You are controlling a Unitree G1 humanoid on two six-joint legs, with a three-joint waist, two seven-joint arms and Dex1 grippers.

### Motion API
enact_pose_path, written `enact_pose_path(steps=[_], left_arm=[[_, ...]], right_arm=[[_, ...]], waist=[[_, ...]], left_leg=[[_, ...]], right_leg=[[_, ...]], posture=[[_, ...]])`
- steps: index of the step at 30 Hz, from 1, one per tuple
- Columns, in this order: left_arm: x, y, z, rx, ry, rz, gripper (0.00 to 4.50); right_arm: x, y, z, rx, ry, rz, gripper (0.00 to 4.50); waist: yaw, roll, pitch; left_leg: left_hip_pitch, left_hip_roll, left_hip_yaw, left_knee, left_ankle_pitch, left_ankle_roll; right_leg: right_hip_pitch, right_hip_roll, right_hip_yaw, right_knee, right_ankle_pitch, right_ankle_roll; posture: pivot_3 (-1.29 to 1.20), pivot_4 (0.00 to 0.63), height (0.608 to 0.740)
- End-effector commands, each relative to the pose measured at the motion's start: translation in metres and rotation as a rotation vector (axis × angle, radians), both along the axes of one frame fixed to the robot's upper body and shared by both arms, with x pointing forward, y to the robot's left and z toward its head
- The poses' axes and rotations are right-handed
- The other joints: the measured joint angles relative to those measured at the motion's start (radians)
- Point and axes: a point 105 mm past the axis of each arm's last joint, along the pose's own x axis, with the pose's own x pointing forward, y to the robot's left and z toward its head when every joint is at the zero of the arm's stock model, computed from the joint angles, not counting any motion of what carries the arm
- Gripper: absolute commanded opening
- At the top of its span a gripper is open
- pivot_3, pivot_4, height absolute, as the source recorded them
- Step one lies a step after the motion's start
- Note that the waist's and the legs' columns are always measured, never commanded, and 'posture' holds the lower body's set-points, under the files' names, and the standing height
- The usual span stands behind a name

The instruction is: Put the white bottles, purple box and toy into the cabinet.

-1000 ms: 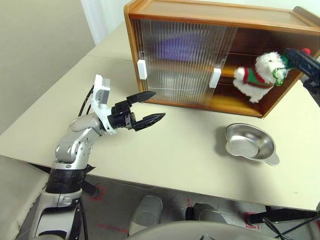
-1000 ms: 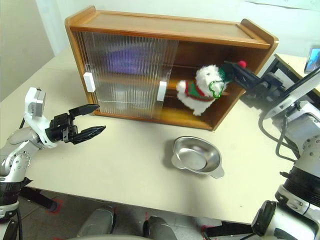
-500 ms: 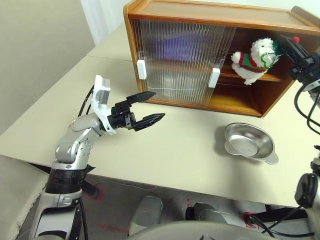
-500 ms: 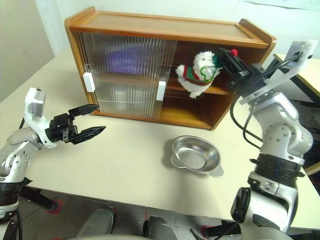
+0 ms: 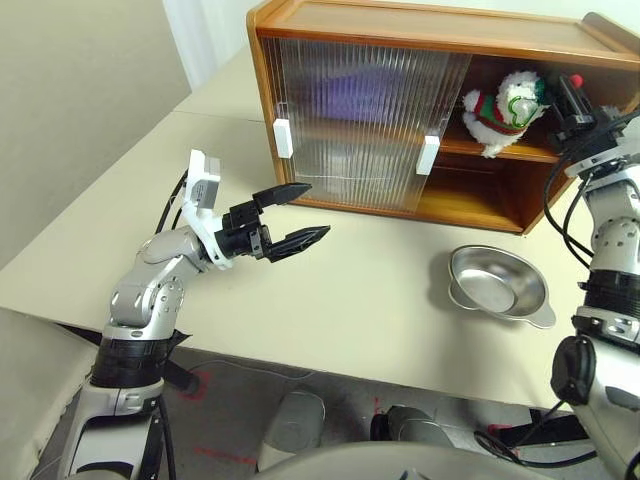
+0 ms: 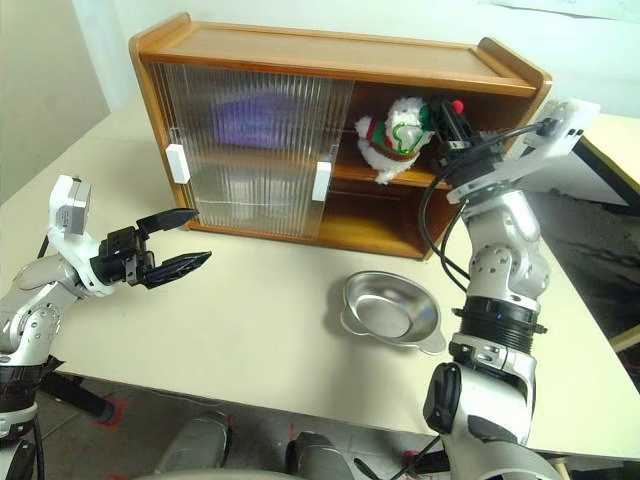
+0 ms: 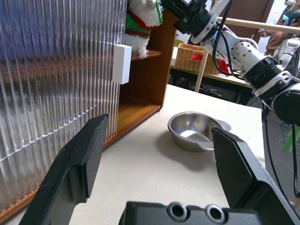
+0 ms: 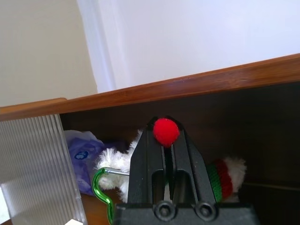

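Holding one toy (image 6: 392, 135) clenched by its hat, the right hand (image 6: 452, 115) reaches into the one cabinet (image 6: 330, 60) at 12 o'clock, above the inner shelf. One purple box (image 8: 80, 157) sits inside. Left hand (image 5: 291, 214) released at 9 o'clock over the table (image 5: 380, 310); one metal bowl (image 5: 499, 284) at 3 o'clock.

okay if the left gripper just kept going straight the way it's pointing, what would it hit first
Probably the ribbed sliding door of the cabinet. The open left gripper points toward the door's lower part, near its white handle, though depth is hard to judge.
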Motion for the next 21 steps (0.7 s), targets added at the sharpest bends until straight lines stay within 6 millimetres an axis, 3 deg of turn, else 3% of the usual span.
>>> enact_pose_path(steps=[1,10,21], left_arm=[[-0.002,-0.001,0.001,0.003,-0.002,-0.001,4.50],[-0.004,-0.001,0.001,0.000,-0.001,0.004,4.50],[-0.004,-0.003,0.000,-0.001,0.006,0.000,4.50]], right_arm=[[0.017,-0.006,-0.017,0.003,0.061,-0.094,0.02],[0.028,0.001,-0.047,-0.081,0.215,-0.085,0.02],[0.039,0.006,-0.062,-0.176,0.290,-0.150,0.02]], waist=[[0.001,0.000,0.000],[0.007,0.000,0.000],[0.010,0.000,0.000]], left_leg=[[0.000,0.000,0.000,0.000,0.000,0.000],[-0.001,0.001,-0.001,-0.002,0.001,0.001],[-0.001,0.002,-0.002,-0.003,0.001,0.001]], right_leg=[[0.000,0.000,0.000,0.000,0.000,0.000],[-0.004,-0.001,0.001,0.000,0.002,-0.001],[-0.005,-0.001,0.002,0.000,0.002,-0.002]], posture=[[0.26,0.024,0.740],[0.26,0.031,0.740],[0.25,0.035,0.740]])
